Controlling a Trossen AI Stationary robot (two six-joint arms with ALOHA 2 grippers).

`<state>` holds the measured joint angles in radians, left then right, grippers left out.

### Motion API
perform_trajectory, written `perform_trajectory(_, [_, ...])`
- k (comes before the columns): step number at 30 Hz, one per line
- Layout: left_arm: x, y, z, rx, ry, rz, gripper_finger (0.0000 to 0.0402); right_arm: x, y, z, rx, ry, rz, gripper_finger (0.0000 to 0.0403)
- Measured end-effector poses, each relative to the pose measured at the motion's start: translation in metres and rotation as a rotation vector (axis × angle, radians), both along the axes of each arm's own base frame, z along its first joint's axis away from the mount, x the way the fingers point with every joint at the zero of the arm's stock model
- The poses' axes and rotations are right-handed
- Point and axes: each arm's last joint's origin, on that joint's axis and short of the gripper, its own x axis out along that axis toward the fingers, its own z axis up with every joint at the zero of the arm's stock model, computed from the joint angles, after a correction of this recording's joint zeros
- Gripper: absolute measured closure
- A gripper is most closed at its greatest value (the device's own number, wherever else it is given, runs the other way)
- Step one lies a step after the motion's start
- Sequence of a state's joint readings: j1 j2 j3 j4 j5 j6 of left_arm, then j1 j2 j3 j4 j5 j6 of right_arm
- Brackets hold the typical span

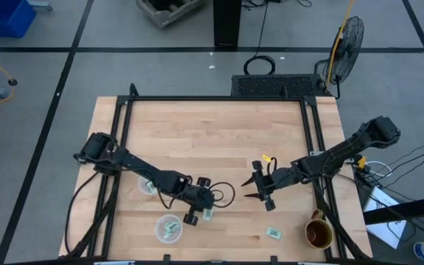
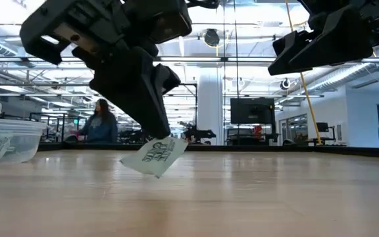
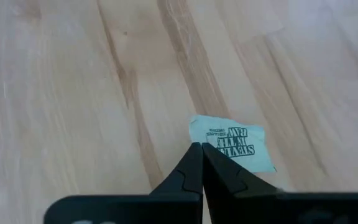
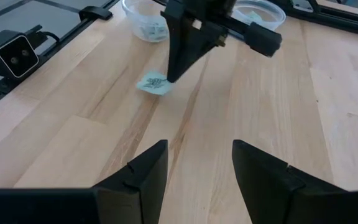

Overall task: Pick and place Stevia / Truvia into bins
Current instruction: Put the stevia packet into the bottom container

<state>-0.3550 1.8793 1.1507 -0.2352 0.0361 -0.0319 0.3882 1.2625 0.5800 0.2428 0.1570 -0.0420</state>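
Observation:
My left gripper (image 1: 199, 211) is near the table's near edge, shut on one pale green and white sachet (image 3: 232, 147), which also shows in the low view (image 2: 155, 157) and in the right wrist view (image 4: 155, 83). Two clear cups stand to its left: one (image 1: 169, 228) near the front edge and one (image 1: 147, 185) farther back, both with sachets in them. Another sachet (image 1: 273, 233) lies flat near the front right. My right gripper (image 1: 260, 190) hovers open right of centre, above the table and touching nothing. My left gripper pinches the sachet by one short edge (image 3: 199, 144) between its two shut fingertips (image 2: 158, 131), coming from above and slanting down. The sachet hangs tilted below the fingers, its free end lower (image 2: 151, 170). Whether that end touches the table I cannot tell.
A brown-gold mug (image 1: 319, 234) stands at the table's front right corner. A black frame (image 1: 212, 98) runs along the table's far and side edges. Bare wood (image 1: 212, 140) spreads across the table's far half. A person (image 2: 101, 125) shows in the room behind.

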Motion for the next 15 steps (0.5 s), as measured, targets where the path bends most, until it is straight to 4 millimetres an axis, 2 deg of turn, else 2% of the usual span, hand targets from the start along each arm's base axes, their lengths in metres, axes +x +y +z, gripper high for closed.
perform_trajectory(5, [-0.007, -0.008, 0.001, 0.007, 0.029, -0.025, 0.0398, 0.0, 0.0, 0.0, 0.001, 0.004, -0.002, 0.0232])
perform_trajectory(9, [-0.021, -0.016, 0.028, -0.004, 0.007, -0.036, 0.0397, 0.0, 0.0, -0.001, 0.0, 0.008, -0.002, 0.0232])
perform_trajectory(15, [-0.065, -0.027, 0.072, -0.007, 0.042, 0.071, 0.0398, 0.0, 0.0, 0.0, 0.002, 0.002, -0.002, 0.0232])
